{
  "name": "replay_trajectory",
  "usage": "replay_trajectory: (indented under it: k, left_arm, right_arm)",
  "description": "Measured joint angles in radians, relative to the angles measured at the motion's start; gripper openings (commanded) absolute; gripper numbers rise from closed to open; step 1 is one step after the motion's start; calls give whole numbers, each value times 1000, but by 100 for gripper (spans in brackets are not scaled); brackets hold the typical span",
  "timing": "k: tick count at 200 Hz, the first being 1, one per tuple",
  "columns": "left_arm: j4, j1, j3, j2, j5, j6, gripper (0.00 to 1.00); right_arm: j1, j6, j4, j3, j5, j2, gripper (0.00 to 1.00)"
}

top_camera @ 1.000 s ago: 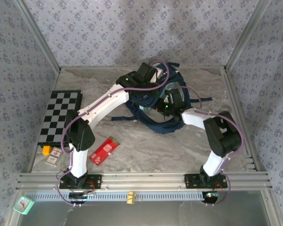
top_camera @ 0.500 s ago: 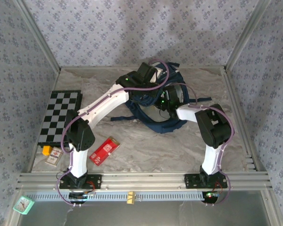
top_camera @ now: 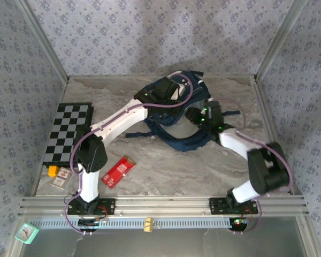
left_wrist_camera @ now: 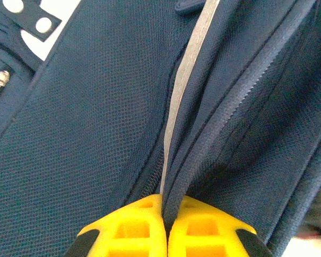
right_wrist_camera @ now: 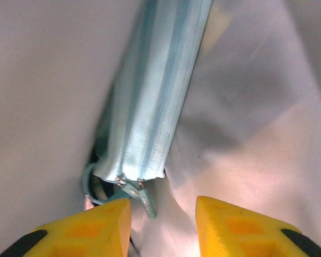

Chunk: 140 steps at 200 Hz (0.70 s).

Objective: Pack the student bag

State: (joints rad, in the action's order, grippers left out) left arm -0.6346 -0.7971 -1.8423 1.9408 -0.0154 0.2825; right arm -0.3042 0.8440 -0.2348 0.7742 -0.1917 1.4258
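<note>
Since a second ago the right arm has dropped its elbow low and out toward its own side and stretched the forearm long, so the right gripper (right_wrist_camera: pixel 163 214) now reaches into the student bag (top_camera: pixel 190 142) from farther back. The left arm has barely shifted. The left gripper (left_wrist_camera: pixel 165 208) is pinched tight on a fold of the bag's navy fabric along the zipper edge, the zip teeth running away just ahead of its fingertips, and it seems to be holding the mouth of the bag open. The bag lies under both hands, crumpled on the table with its straps trailing toward the arms' bases. The right gripper's jaws stand apart with nothing between them but a dangling zip pull. A pale blue zippered pouch (right_wrist_camera: pixel 150 107) lies just ahead of its fingertips, against the pale lining, nearer the left-hand finger. This looks like the moment of setting the pouch down inside the bag. Next, the right hand would need to back straight out without snagging the zip pull while the left releases its pinch. A checkerboard (top_camera: pixel 68 131) and a red packet (top_camera: pixel 117 171) lie well apart from both hands, near the left arm's base, and look not yet packed.
</note>
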Motion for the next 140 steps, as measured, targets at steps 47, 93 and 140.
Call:
replay_trajectory:
  k: [47, 93, 140]
  left_arm:
    - [5, -3, 8, -2, -29, -1, 10]
    - [-38, -31, 6, 6, -65, 0, 51]
    - [65, -2, 278, -162, -76, 69, 61]
  right_arm:
    - [225, -126, 331, 39, -5, -306, 52]
    - [280, -204, 546, 61, -94, -321, 59]
    - [209, -212, 606, 61, -153, -283, 61]
